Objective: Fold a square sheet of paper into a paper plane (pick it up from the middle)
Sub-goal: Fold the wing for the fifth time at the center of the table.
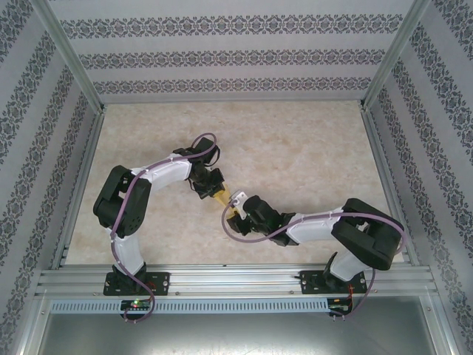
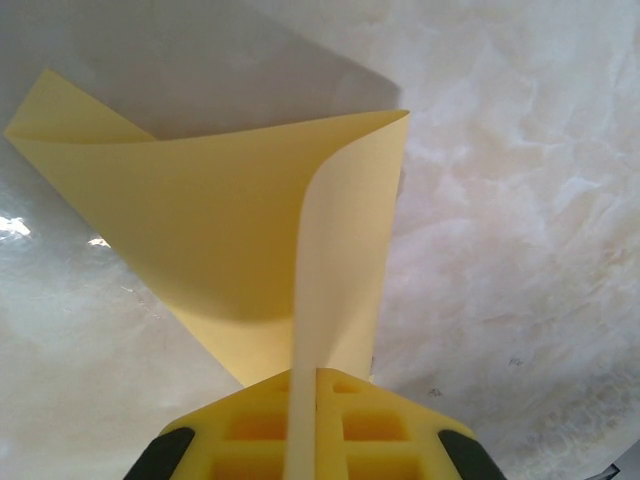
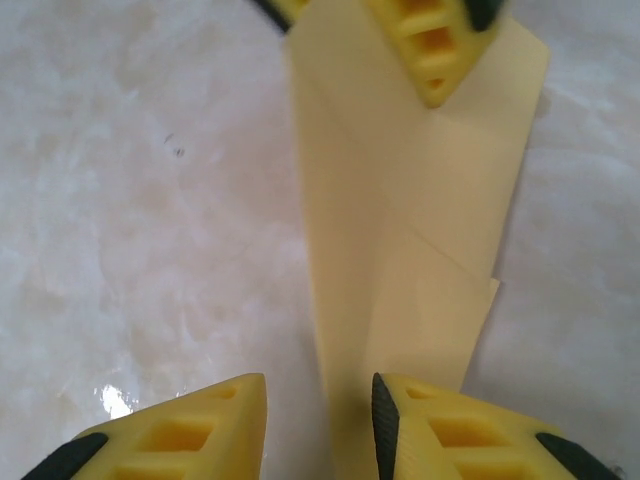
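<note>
The square sheet of paper [image 1: 224, 197] is yellow and folded into a narrow strip with diagonal creases. It lies between my two grippers at the middle of the table. My left gripper [image 2: 310, 372] is shut on one end of it, and the paper [image 2: 220, 220] curls up and fans out ahead of the fingers. My right gripper [image 3: 320, 395] is open, its fingers standing either side of the other end of the folded paper [image 3: 400, 220] without pressing it. The left gripper's fingertips [image 3: 430, 50] show at the top of the right wrist view. From above, the left gripper [image 1: 213, 186] and right gripper [image 1: 238, 208] nearly meet.
The pale marbled tabletop [image 1: 295, 148] stretches all round the paper. Patterned walls and metal frame posts [image 1: 70, 55] close in the sides and back. A metal rail [image 1: 236, 279] with both arm bases runs along the near edge.
</note>
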Action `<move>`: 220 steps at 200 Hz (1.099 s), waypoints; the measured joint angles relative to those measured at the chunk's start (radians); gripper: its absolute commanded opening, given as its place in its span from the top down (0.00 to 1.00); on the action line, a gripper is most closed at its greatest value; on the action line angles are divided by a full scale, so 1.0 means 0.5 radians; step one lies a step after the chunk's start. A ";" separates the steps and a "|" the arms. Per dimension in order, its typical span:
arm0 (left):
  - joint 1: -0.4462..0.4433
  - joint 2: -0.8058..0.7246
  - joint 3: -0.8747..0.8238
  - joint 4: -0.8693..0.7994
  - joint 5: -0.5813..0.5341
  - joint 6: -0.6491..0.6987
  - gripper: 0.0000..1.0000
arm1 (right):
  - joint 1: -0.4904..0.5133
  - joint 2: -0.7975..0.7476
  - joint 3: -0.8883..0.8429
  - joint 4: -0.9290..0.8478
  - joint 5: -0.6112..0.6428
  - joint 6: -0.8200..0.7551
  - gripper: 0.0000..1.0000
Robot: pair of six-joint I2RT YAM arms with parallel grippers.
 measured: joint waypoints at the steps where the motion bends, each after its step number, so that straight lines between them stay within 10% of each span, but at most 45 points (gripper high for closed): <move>1: 0.000 0.000 0.000 0.000 0.000 0.000 0.98 | 0.004 0.000 0.000 0.000 0.006 -0.008 0.65; 74: 0.004 0.000 0.000 0.001 0.013 0.000 0.97 | 0.172 0.085 0.004 -0.009 0.464 -0.474 0.77; 220: 0.004 0.008 0.000 0.001 0.027 0.004 0.88 | 0.172 0.184 0.087 0.024 0.497 -0.515 0.94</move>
